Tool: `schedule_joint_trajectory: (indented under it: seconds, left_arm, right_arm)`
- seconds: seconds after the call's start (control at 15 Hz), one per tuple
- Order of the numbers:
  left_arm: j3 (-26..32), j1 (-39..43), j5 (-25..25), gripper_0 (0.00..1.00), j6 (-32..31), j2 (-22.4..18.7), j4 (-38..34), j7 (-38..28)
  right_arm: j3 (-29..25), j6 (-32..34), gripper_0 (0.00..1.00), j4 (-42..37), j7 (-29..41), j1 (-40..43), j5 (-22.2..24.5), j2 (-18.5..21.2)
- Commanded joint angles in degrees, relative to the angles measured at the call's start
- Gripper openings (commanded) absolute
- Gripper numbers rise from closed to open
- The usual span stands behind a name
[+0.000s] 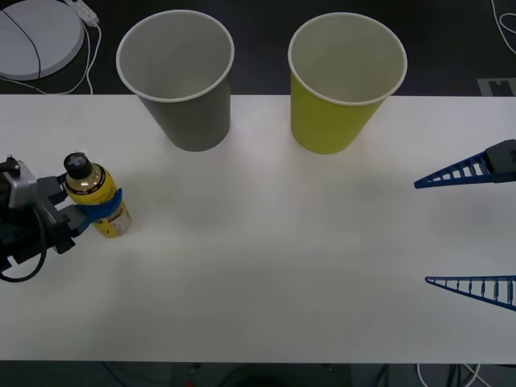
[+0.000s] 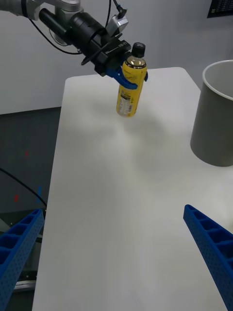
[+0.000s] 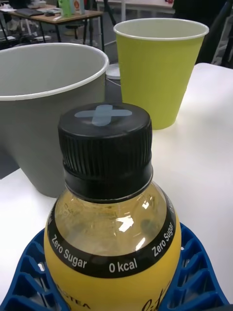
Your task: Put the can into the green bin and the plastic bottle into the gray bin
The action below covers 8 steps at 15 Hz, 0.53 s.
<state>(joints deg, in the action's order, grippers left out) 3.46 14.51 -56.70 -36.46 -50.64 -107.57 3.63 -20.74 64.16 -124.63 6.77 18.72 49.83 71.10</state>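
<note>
Plastic bottle (image 1: 98, 201) in left gripper (image 1: 95, 211)

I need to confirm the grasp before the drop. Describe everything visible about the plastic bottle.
The plastic bottle is small, with a yellow label, a ribbed black screw cap marked with a pale cross, and a clear gold-tinted neck above a black band reading "Zero Sugar 0 kcal". It is held about upright above the table's left side, near the gray bin. The left gripper clasps its body with blue ribbed fingers.
</note>
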Motion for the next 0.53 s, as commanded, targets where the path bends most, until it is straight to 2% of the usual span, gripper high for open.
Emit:
schedule_joint_trajectory:
  seconds: [0.07, 0.33, 0.53]
  left_arm:
    - [0.7, 0.1, 1.4, 0.0, -0.1, -3.7, 0.0, -2.5]
    - [4.2, 0.1, -2.2, 0.0, -1.6, -7.3, -1.8, -11.2]
    - [9.6, 0.1, -7.2, 0.0, -7.0, -9.3, -3.0, -19.5]
  right_arm:
    - [0.0, 0.0, 1.0, 0.0, 0.0, 0.0, 0.0, 0.0]
    - [0.0, 0.0, 1.0, 0.0, 0.0, 0.0, 0.0, 0.0]
    - [0.0, 0.0, 1.0, 0.0, 0.0, 0.0, 0.0, 0.0]
